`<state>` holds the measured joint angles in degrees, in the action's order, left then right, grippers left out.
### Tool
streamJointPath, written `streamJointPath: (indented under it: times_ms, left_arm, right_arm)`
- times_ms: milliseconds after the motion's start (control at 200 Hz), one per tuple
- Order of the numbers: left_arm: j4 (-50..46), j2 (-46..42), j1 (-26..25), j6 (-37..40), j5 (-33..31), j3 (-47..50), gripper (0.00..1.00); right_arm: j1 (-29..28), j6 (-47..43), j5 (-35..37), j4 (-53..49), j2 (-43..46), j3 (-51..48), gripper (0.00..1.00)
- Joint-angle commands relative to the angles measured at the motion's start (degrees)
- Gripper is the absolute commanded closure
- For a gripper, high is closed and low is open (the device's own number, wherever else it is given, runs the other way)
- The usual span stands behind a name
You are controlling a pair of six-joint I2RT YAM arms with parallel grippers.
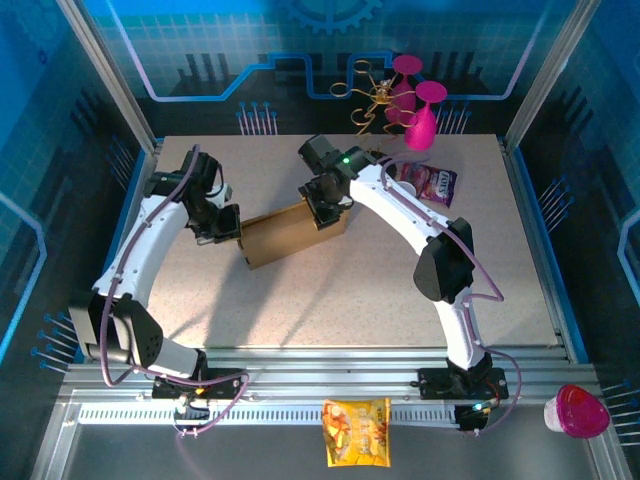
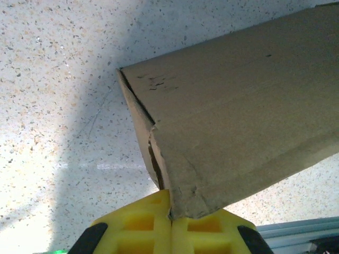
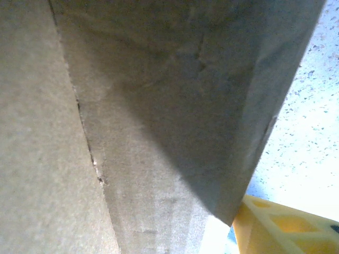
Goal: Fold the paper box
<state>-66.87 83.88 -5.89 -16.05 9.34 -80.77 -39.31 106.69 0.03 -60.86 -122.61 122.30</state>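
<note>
The paper box [image 1: 285, 235], a plain brown carton, is held slantwise above the table's middle between both arms. My left gripper [image 1: 232, 232] is at its left end. In the left wrist view its yellow fingers [image 2: 143, 225] are pressed together, shut on a crumpled lower corner of the paper box [image 2: 238, 106]. My right gripper [image 1: 328, 212] sits over the box's right end. In the right wrist view the cardboard [image 3: 159, 106] fills the space between the jaws, and one yellow finger [image 3: 275, 227] lies against its edge. The other finger is hidden behind the cardboard.
A purple snack packet [image 1: 432, 183] lies at the back right, near pink glasses on a gold wire stand [image 1: 415, 110]. A yellow snack bag [image 1: 356, 432] and a pink cup [image 1: 578, 410] rest on the front rail. Bare speckled tabletop [image 1: 400, 290] spreads to the front right.
</note>
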Motion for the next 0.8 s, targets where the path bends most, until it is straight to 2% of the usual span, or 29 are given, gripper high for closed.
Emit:
streamJointPath:
  times_ms: [0, 320, 790]
  left_arm:
    - [-2.5, 1.0, -0.3, -1.7, 4.1, -3.4, 0.99]
    - [-3.3, 2.6, 0.1, -3.1, 6.8, -4.4, 1.00]
    - [3.2, 0.6, 0.8, -4.7, 7.7, 1.5, 1.00]
  right_arm:
    - [0.1, -0.2, 0.9, -2.3, -0.4, -1.6, 0.40]
    - [0.3, -0.2, 0.4, -1.9, -0.8, -1.7, 0.40]
    - [0.5, -0.3, -0.2, -0.9, -1.1, -1.4, 0.41]
